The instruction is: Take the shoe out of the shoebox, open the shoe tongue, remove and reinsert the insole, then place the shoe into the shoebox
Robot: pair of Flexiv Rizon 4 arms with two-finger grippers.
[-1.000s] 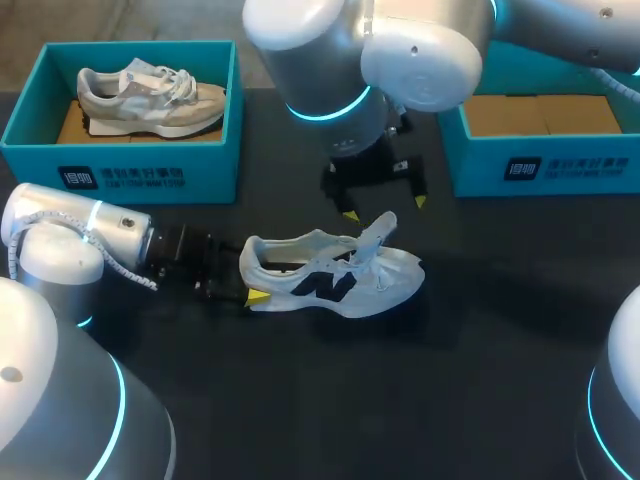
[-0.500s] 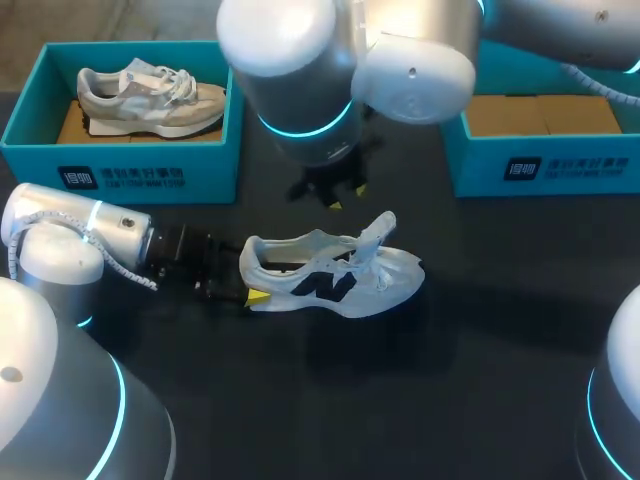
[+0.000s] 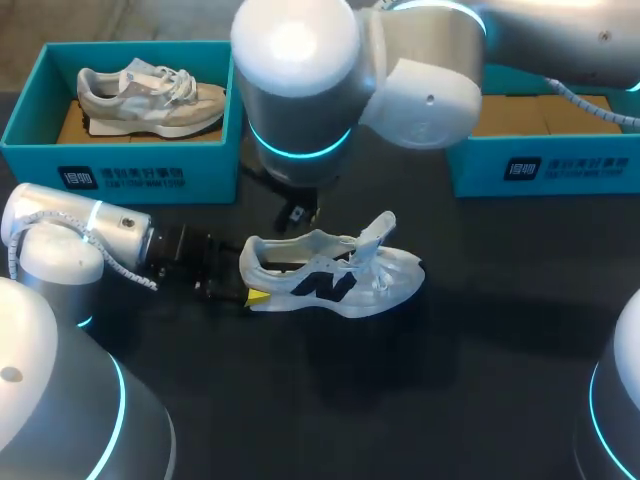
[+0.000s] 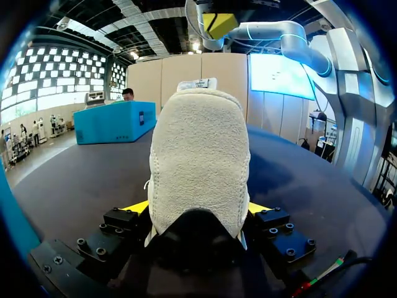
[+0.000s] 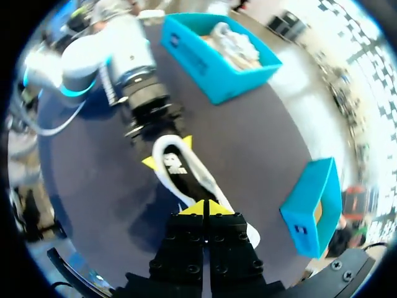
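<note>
While left tool [image 4: 197, 208] grips the shoe [image 3: 335, 270], right tool [image 5: 203, 208], seemingly closed, has shifted left.

Dark label with white print on the front wall of the left box [image 3: 120, 180] and the right box [image 3: 568, 167]: illegible. Dark side logo on the shoe [image 3: 328, 287] ahead of the left fingers [image 3: 258, 296]. Tongue tag [image 4: 197, 84]: print unreadable.

I count two shoes, a white shoe [image 3: 335, 275] and a grey shoe [image 3: 150, 95], plus a left shoebox [image 3: 120, 168] and a right shoebox [image 3: 585, 165].
</note>
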